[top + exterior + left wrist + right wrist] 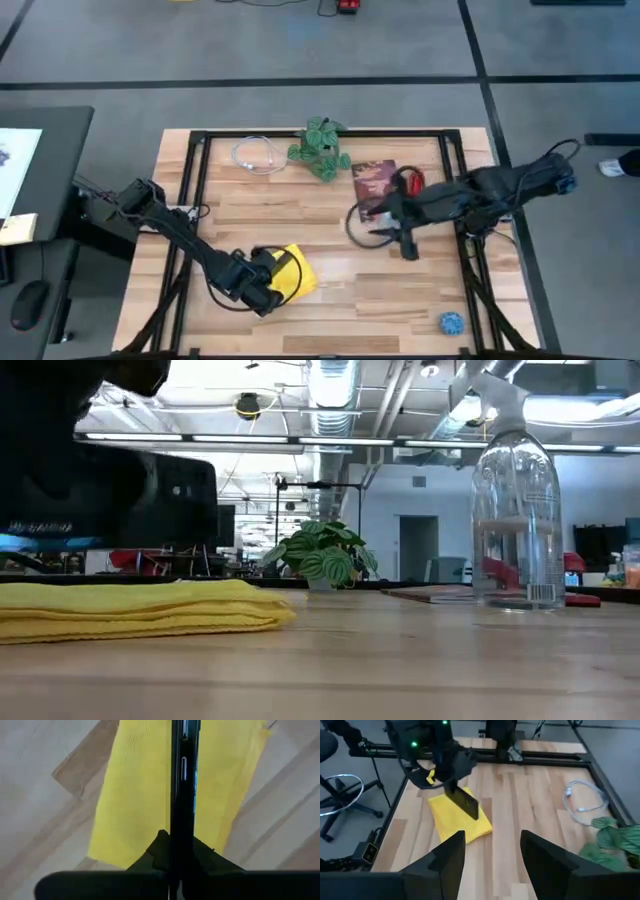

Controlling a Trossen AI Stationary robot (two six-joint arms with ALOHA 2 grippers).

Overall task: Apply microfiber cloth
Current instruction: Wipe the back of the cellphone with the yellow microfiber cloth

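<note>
Yellow microfiber cloth (pixel 460 817) lies just below the left pincer (pixel 457 795), clenched on an edge-on black phone (pixel 466 802); loosened grip could drop it. Right pincer (pixel 492 852) waits released.

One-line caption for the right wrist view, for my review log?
Left gripper holds a black phone edge-down over the folded yellow microfiber cloth; right gripper open, waiting.

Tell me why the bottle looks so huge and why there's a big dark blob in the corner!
Low view: the spray bottle stands nearer the camera than the plant, so it looms; the dark blob is the left arm, dark against bright ceiling lights. Left wrist view: the phone in the left tool shows edge-on over the microfiber cloth.
</note>
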